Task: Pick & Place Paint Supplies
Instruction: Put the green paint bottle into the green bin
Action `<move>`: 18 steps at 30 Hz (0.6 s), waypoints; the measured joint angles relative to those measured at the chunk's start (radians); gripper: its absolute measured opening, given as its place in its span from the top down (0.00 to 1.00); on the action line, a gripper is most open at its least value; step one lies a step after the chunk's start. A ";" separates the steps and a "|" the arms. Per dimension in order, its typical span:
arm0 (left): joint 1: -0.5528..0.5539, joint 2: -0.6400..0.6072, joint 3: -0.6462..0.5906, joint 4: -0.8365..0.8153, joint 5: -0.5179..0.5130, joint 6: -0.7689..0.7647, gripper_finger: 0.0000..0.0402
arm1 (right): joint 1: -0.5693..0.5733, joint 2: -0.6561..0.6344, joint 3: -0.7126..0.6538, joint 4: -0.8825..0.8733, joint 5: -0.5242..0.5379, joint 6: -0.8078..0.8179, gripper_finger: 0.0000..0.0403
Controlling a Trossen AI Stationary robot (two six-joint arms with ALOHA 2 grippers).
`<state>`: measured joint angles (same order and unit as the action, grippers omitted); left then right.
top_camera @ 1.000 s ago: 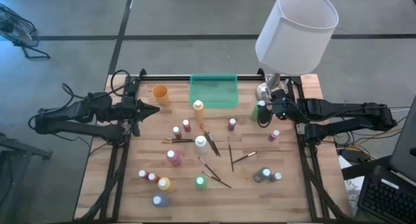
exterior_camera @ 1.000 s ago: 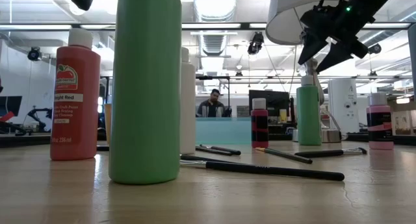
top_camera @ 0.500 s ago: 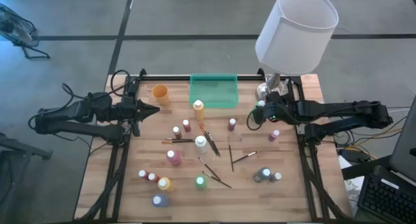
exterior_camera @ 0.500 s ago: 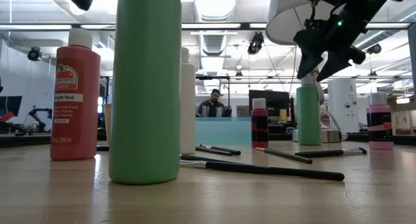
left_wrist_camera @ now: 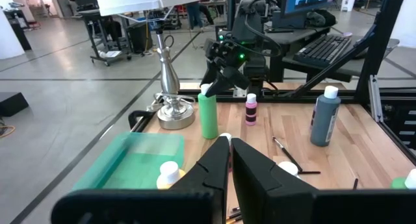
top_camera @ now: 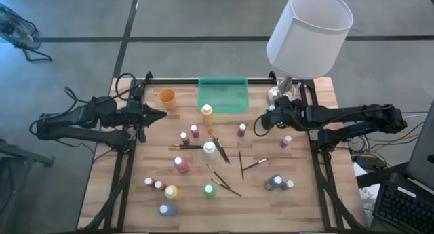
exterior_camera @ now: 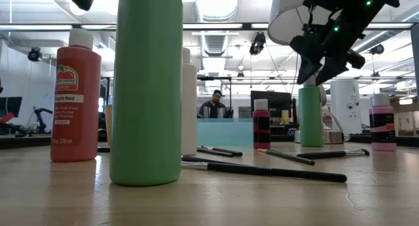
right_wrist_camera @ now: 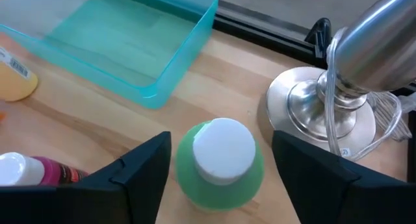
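the right gripper [right_wrist_camera: 218,169] hangs over the tall green plastic paint bottle with a white cap [right_wrist_camera: 222,160], its jaws spread apart with 1 on either side of the cap and not touching it, so nothing is grasped. this green bottle stands upright on the wooden counter [top_camera: 298,193], directly beneath the jaws, just beside the round silver base of the table lamp [right_wrist_camera: 325,113] and near the corner of the translucent green rectangular plastic tray [right_wrist_camera: 123,36]. in the low view the same gripper [exterior_camera: 313,69] sits just above the bottle's [exterior_camera: 311,118] top. the left gripper [top_camera: 161,114] waits at the opposite side of the counter, its jaws clenched together on nothing, pointing toward the middle; the small orange cup [top_camera: 167,97] stands just beside those jaws. between the 2 sets of jaws lie the rest of the paint supplies: an orange-yellow bottle [top_camera: 207,114] near the tray [top_camera: 222,95], a white bottle [top_camera: 209,150], several small pink and dark red bottles [top_camera: 242,129], and thin dark-handled paintbrushes [top_camera: 241,163] scattered flat on the counter. a small pink bottle [top_camera: 286,140] stands near the right jaws, and a dark grey bottle [top_camera: 274,183] stands well apart from them toward the counter's near edge. the lamp's white shade [top_camera: 310,32] rises above the right jaws.
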<state>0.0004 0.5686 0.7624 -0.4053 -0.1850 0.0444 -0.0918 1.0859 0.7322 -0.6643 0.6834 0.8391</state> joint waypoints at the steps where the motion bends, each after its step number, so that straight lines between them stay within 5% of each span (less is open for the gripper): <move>1: 0.000 0.000 0.000 0.000 0.000 0.000 0.94 | 0.000 0.000 0.000 0.001 0.000 0.000 0.38; 18: 0.000 0.000 0.000 0.000 0.000 0.000 0.94 | -0.001 0.016 -0.002 0.003 -0.029 0.006 0.65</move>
<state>0.0006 0.5686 0.7624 -0.4053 -0.1848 0.0444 -0.0929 1.1019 0.7300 -0.6609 0.6544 0.8454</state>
